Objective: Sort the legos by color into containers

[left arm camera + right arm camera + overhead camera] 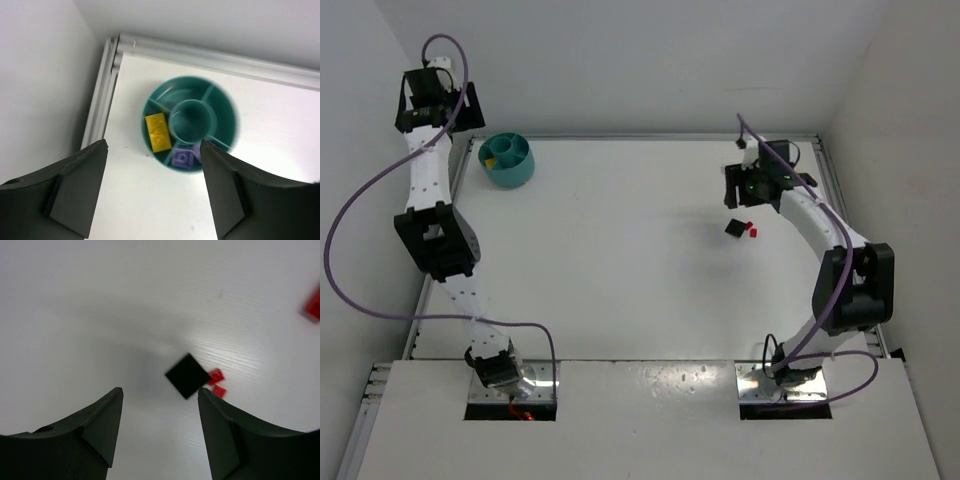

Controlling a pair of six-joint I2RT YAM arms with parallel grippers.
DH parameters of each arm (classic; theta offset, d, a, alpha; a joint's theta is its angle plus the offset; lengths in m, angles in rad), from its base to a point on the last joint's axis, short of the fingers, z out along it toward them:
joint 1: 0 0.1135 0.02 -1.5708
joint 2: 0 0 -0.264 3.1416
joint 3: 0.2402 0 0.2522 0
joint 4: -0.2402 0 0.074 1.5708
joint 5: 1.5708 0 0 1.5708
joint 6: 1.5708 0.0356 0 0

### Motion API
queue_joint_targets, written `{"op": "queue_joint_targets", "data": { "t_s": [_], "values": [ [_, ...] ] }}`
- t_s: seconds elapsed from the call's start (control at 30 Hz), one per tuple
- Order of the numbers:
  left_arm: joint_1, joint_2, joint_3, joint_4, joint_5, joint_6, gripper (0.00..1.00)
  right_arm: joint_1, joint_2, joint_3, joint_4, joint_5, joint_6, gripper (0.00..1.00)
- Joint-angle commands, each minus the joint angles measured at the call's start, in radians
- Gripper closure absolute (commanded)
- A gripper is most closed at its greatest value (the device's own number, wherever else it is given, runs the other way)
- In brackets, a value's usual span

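The teal bowl stands at the table's far left corner. In the left wrist view its rim rings divided compartments. One compartment holds a yellow lego, and the one beside it holds purple legos. My left gripper hovers open just short of the bowl, nothing between its fingers; from above the left gripper is at the back left. A black lego lies on the table with two small red legos touching its side. My right gripper hangs open above and just short of them.
Another red lego lies further off at the right edge of the right wrist view. From above, the black lego and a red lego sit right of centre. A raised rail borders the table next to the bowl.
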Motion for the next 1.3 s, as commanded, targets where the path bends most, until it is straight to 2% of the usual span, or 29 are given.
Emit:
{"op": "queue_joint_targets", "data": {
  "t_s": [0.0,0.1,0.17,0.23,0.33,0.47,0.77,1.03,1.13,1.27],
  "values": [
    [-0.033,-0.265,-0.094,0.05,0.096,0.002,0.2,-0.121,-0.034,0.028,-0.046,0.097,0.053,0.38],
    [-0.109,-0.486,-0.367,0.12,0.096,0.05,0.2,-0.25,0.028,0.056,-0.07,0.119,0.053,0.4],
    [-0.175,-0.619,-0.485,0.159,0.077,0.061,0.2,-0.319,0.097,0.087,-0.08,0.141,0.044,0.4],
    [-0.223,-0.695,-0.644,0.217,0.035,0.07,0.2,-0.354,0.148,0.12,-0.092,0.142,0.044,0.4],
    [-0.298,-0.793,-0.773,0.251,-0.002,0.059,0.18,-0.393,0.249,0.229,-0.092,0.142,0.044,0.38],
    [-0.332,-0.83,-0.829,0.251,-0.002,0.018,0.18,-0.43,0.383,0.384,-0.112,0.12,0.092,0.37],
    [-0.341,-0.84,-0.855,0.251,-0.002,-0.002,0.18,-0.448,0.61,0.653,-0.133,0.122,0.157,0.45],
    [-0.341,-0.811,-0.855,0.251,-0.011,-0.011,0.18,-0.448,0.731,0.759,-0.138,0.122,0.175,0.46],
    [-0.341,-0.801,-0.855,0.251,-0.011,-0.011,0.18,-0.448,0.76,0.794,-0.149,0.122,0.175,0.39],
    [-0.332,-0.791,-0.855,0.251,-0.011,-0.011,0.17,-0.448,0.77,0.794,-0.149,0.122,0.175,0.38]
  ]
}}
